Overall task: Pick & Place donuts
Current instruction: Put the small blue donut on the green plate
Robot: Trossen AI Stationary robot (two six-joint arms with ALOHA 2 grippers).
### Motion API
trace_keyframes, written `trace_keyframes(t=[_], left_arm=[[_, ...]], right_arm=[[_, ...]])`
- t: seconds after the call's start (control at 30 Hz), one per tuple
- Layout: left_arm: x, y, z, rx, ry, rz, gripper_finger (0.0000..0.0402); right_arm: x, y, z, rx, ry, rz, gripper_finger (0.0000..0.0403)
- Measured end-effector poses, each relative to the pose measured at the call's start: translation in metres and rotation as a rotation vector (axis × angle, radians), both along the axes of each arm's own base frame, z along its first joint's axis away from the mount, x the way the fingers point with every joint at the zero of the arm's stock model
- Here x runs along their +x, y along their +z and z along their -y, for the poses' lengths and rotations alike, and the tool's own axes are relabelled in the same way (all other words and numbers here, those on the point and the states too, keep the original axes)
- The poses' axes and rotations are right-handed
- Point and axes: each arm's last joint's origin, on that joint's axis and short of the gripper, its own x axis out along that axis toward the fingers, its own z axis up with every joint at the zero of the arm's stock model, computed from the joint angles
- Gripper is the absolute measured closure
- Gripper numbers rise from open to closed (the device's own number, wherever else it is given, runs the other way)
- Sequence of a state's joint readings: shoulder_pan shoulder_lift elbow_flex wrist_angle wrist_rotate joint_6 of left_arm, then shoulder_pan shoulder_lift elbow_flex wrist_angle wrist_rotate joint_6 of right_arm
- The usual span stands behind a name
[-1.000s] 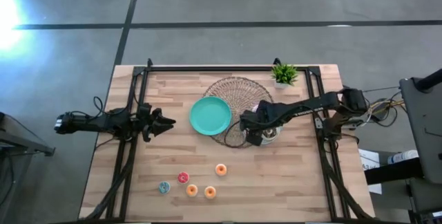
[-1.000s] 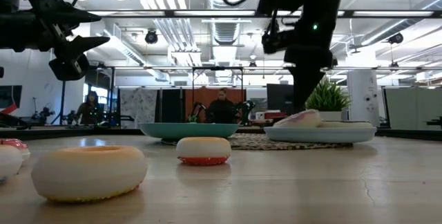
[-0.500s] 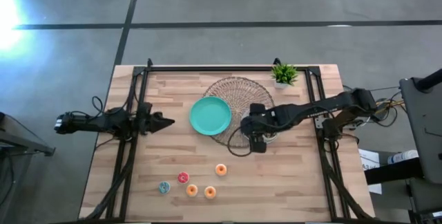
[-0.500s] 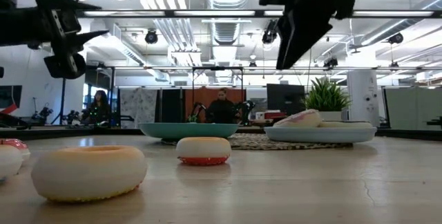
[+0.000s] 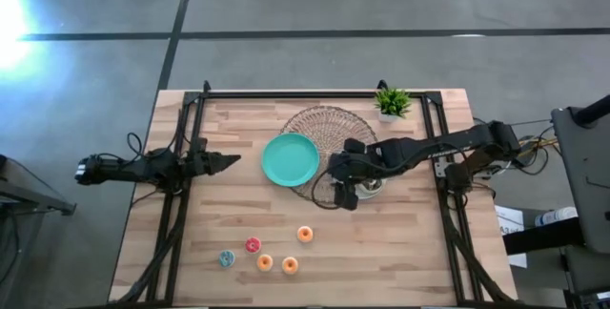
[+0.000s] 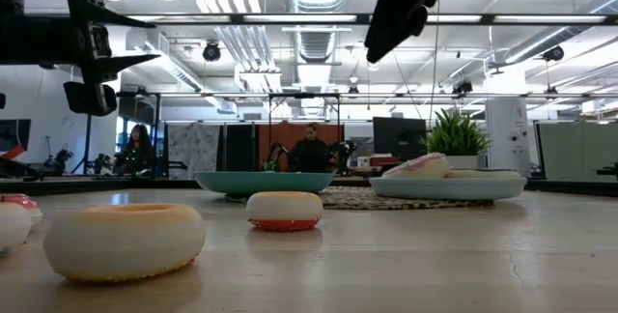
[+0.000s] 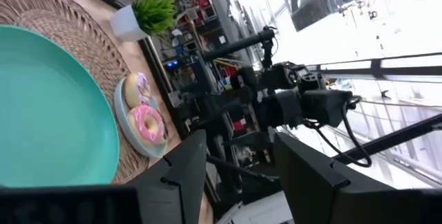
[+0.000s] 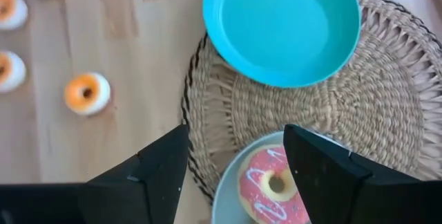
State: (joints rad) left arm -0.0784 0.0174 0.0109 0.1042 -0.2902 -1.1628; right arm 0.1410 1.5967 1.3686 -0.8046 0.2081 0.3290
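Right pincer point(image 8: 235, 175): raised higher than half a second ago, jaws spread, holding nothing, above the light-blue plate point(image 5: 370, 187) on the woven mat point(image 5: 329, 147). Left pincer point(image 5: 225, 161): waits at the table's point(image 5: 400, 252) left, jaws apart, holding nothing.

Small donuts, five, table's near left: one blue point(image 5: 226, 258), one red point(image 5: 253, 245), three orange point(image 5: 305, 235).

Larger donuts, two visible, light-blue plate: one pink point(image 8: 275, 186), one lilac-white point(image 7: 139, 88).

Teal plate point(image 5: 290, 159): one.

No readable text, label, brand, number or sign is showing in any of the views, neither on the table nor in the room behind it.
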Motion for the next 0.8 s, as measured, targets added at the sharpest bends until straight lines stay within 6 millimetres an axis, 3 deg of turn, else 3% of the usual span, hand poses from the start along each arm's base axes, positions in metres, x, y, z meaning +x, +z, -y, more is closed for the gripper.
trace_keyframes(t=[0.17, 0.47, 0.67, 0.8], left_arm=[[0.001, 0.003, 0.003, -0.001, -0.070, -0.041, 0.0264], [0.006, 0.035, 0.007, 0.071, -0.205, -0.186, 0.0287], [0.018, 0.036, 0.017, 0.285, -0.374, -0.517, 0.0287], [0.025, 0.027, 0.030, 0.307, -0.511, -0.759, 0.0287]], right_arm=[[0.001, 0.005, 0.001, 0.001, -0.031, 0.020, 0.0175], [0.001, 0.002, 0.001, 0.017, -0.081, 0.021, 0.0175], [0.001, 0.002, 0.002, 0.011, -0.087, 0.022, 0.0177], [0.000, 0.002, 0.002, 0.001, -0.098, 0.022, 0.0177]])
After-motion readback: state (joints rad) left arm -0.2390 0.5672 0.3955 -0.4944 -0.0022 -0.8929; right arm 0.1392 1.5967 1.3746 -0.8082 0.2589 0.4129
